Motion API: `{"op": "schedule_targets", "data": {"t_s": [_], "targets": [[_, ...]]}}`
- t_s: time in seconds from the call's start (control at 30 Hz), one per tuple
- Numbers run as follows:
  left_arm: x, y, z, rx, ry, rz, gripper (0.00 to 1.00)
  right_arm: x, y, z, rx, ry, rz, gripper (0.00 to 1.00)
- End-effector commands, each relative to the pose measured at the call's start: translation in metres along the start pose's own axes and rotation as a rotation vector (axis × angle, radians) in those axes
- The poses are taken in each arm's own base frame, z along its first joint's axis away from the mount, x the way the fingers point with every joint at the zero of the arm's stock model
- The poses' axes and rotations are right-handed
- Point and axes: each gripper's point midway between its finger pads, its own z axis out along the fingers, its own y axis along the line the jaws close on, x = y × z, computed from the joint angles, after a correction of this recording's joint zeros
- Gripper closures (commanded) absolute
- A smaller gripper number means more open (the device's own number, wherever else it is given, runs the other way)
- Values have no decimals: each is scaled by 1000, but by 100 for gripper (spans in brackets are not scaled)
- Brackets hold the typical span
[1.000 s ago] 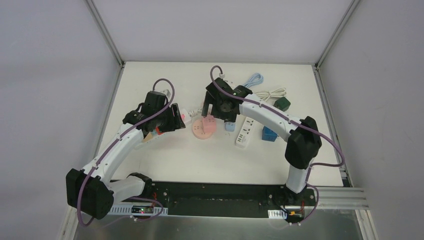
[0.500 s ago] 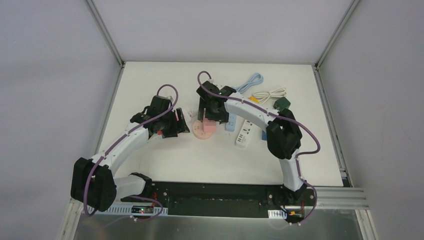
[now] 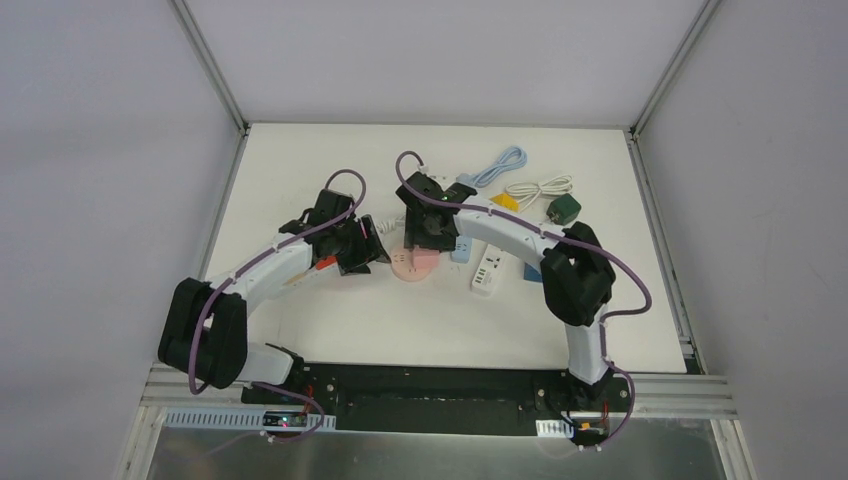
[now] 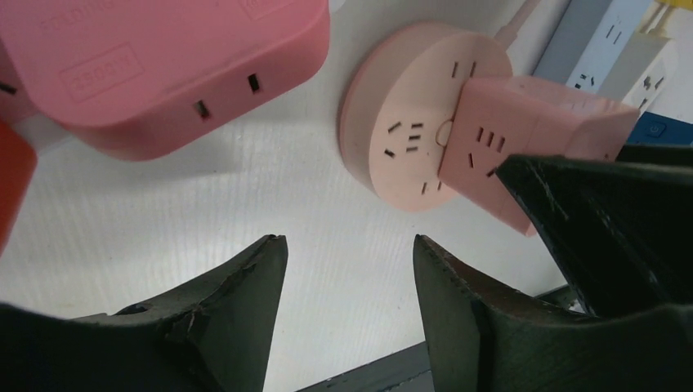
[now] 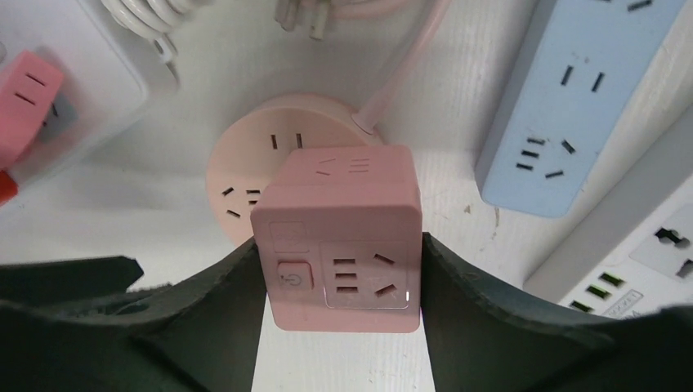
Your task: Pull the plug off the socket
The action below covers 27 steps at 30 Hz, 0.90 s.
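The right end effector (image 5: 339, 282) is clamped on two opposite sides of the pink cube plug (image 5: 337, 216), which sits on top of the round pink socket (image 5: 241, 163). Just left of the socket, the left end effector (image 4: 347, 282) hovers above the tabletop (image 4: 245, 188) with its fingers apart, holding nothing.

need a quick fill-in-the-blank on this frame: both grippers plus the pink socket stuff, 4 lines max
1. The right gripper is shut on a cube adapter coloured ___.
2. The cube adapter sits on a pink socket whose outline is ___.
3. The left gripper holds nothing; its jaws are ___.
4. In the right wrist view, the power strip nearest the socket is coloured ___.

Missing words: pink, round, open, blue.
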Motion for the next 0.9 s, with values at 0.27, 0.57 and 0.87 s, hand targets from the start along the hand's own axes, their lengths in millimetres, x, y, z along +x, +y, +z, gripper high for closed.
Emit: {"op": "schedule_targets", "data": {"t_s": [0.27, 0.57, 0.87], "targets": [[-2, -43, 35, 90, 91, -8, 45, 21, -18, -23, 8, 23, 16, 31], [4, -30, 48, -9, 182, 68, 53, 15, -10, -15, -30, 6, -6, 24], [8, -34, 56, -6, 226, 51, 57, 16, 4, -12, -100, 14, -6, 44]]}}
